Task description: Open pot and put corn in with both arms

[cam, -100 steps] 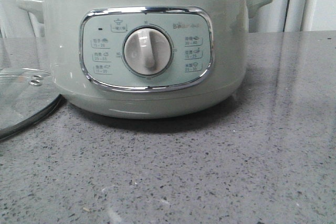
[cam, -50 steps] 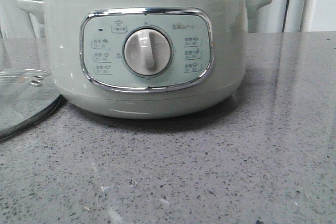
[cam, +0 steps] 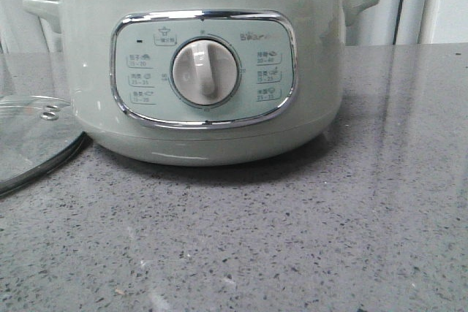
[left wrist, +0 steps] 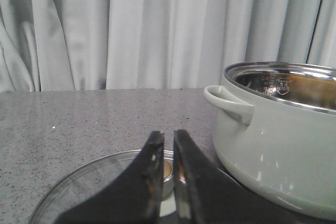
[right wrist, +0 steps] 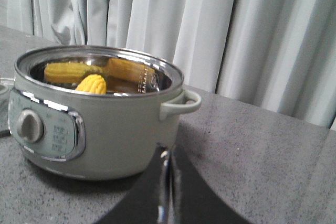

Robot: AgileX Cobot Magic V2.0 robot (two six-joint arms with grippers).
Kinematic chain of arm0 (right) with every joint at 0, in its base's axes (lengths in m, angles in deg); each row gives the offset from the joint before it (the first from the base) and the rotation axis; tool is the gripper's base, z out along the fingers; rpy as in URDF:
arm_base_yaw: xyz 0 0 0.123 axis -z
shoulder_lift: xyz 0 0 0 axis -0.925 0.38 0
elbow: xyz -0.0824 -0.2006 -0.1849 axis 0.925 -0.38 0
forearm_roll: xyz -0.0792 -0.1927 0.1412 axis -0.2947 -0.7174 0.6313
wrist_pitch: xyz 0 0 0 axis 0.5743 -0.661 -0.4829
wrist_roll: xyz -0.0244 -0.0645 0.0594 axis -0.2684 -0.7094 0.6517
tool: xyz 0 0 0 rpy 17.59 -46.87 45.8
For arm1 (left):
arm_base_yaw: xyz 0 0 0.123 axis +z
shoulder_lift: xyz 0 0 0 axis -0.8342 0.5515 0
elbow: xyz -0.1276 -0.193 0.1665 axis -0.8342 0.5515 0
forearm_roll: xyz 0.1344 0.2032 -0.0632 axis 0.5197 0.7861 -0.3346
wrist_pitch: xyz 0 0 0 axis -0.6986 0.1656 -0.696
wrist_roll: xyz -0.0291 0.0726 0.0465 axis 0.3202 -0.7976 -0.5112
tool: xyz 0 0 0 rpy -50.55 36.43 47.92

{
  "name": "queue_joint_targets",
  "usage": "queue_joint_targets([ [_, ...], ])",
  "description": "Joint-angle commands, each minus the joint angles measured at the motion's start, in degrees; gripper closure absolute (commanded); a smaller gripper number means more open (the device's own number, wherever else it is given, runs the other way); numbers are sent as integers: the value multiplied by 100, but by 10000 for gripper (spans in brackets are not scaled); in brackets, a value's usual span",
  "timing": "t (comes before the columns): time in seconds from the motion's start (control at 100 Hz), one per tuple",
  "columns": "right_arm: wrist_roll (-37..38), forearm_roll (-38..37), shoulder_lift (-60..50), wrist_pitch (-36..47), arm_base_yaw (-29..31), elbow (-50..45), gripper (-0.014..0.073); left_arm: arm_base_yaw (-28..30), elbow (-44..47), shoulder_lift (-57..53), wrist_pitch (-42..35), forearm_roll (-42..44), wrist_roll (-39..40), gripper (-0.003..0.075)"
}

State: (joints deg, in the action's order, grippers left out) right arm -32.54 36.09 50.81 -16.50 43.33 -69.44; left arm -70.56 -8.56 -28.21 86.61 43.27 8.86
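The pale green pot [cam: 201, 71] stands uncovered in the middle of the table, its white dial [cam: 205, 72] facing me. The yellow corn [right wrist: 92, 83] lies inside the pot [right wrist: 94, 124]; duller yellow shapes show on the steel inner wall behind it. The left gripper [left wrist: 168, 139] hangs above the glass lid [left wrist: 100, 192], its jaws nearly together with a thin gap and nothing between them; the lid's knob [left wrist: 167, 170] shows below. The right gripper [right wrist: 167, 155] is shut and empty, above the table in front of the pot and to its right. Neither gripper shows in the front view.
The round glass lid [cam: 29, 140] lies flat on the grey speckled table [cam: 292, 239], left of the pot and touching its base. Pale curtains [left wrist: 131, 30] hang behind the table. The pot's left handle [left wrist: 228, 104] juts toward the lid.
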Motion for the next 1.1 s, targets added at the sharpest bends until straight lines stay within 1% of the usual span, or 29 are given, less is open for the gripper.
queue_joint_targets([
  [0.0,-38,-88,41,530,29,-21,663,-45,-160,-151,-392,-65,45,741],
  [0.35,-38,-88,41,395,29,-484,664,-45,-138,-151,-402,-65,45,741],
  [0.47,-38,-88,41,327,29,-494,664,2,165,-151,-784,-65,45,741],
  [0.57,-38,-88,41,327,29,-494,664,309,680,-151,-1300,93,45,741],
  [0.62,-38,-88,41,327,29,-494,664,595,995,-151,-1500,93,45,741],
  [0.68,-38,-88,41,327,29,-494,664,868,1253,-151,-1579,93,45,741],
  [0.72,-38,-88,41,327,29,-494,664,1041,1350,-175,-1445,104,45,741],
  [0.76,-38,-88,41,327,29,-494,664,1178,1316,-173,-891,104,45,741],
  [0.8,-38,-88,41,327,29,-494,664,1265,1329,-173,-664,104,45,741],
  [0.89,-38,-88,41,327,29,-494,664,1368,1339,-173,258,104,45,741],
  [1.09,-38,-88,41,327,29,-494,664,1367,1326,-173,168,79,48,741],
])
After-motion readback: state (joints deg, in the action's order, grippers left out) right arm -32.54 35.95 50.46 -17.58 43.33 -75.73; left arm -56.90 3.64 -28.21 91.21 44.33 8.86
